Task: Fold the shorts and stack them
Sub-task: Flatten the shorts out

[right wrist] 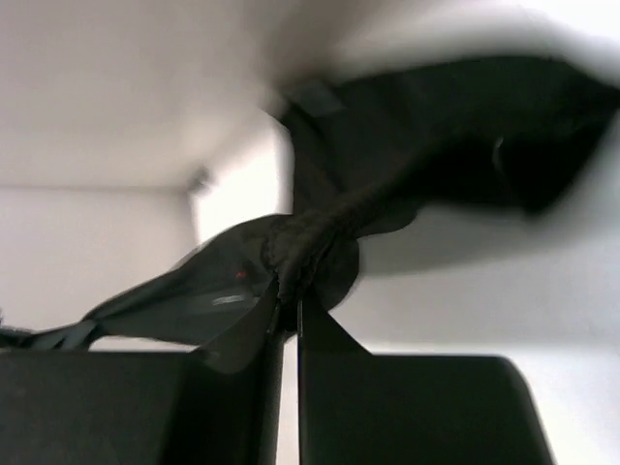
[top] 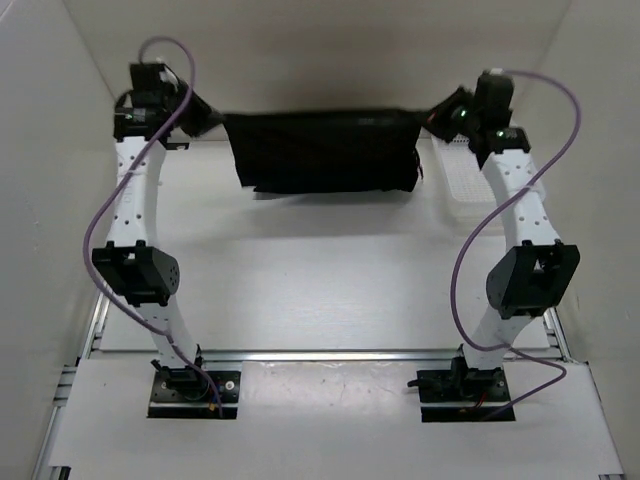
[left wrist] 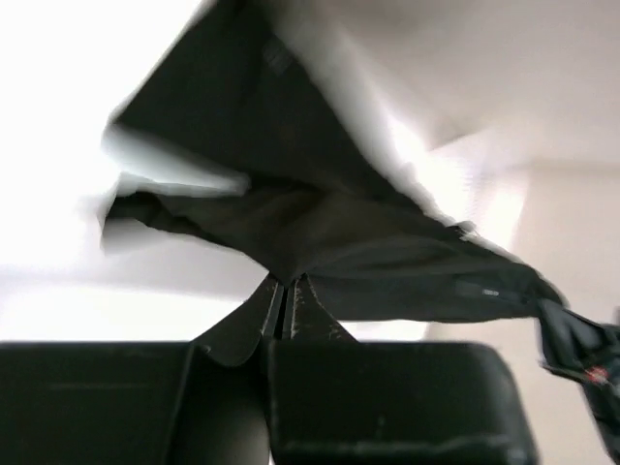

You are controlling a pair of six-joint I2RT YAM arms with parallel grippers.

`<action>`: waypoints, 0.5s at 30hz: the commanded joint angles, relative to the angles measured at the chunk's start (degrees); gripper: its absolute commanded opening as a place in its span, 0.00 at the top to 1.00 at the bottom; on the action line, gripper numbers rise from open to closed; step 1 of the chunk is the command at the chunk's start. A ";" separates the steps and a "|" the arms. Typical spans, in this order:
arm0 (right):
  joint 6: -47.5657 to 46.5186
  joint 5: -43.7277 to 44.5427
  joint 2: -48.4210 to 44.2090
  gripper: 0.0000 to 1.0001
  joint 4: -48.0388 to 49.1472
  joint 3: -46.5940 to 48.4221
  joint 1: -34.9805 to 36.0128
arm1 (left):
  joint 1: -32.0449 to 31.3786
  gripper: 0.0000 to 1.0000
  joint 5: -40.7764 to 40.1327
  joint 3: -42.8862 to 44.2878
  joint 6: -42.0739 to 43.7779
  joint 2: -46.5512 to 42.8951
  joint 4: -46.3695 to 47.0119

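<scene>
The black shorts (top: pixel 325 150) hang stretched between both grippers at the far end of the table, above its surface, as a wide dark band. My left gripper (top: pixel 212 118) pinches the shorts' left corner; in the left wrist view its jaws (left wrist: pixel 287 283) are shut on a fold of the black fabric (left wrist: pixel 320 223). My right gripper (top: pixel 440 120) holds the right corner; the right wrist view shows it (right wrist: pixel 291 295) shut on a bunched, twisted bit of the shorts (right wrist: pixel 320 237). The cloth is pulled nearly straight along the top and its lower edge hangs near the tabletop.
A white mesh basket (top: pixel 462 172) sits at the far right, partly behind the right arm. White walls close in the table on the left, back and right. The white tabletop (top: pixel 320 280) stretches between the two arms.
</scene>
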 commanded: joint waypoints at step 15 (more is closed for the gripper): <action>-22.65 -3.23 -29.13 1.00 -5.66 -39.38 7.58 | 2.88 0.90 -6.80 -55.49 1.92 -40.92 -0.66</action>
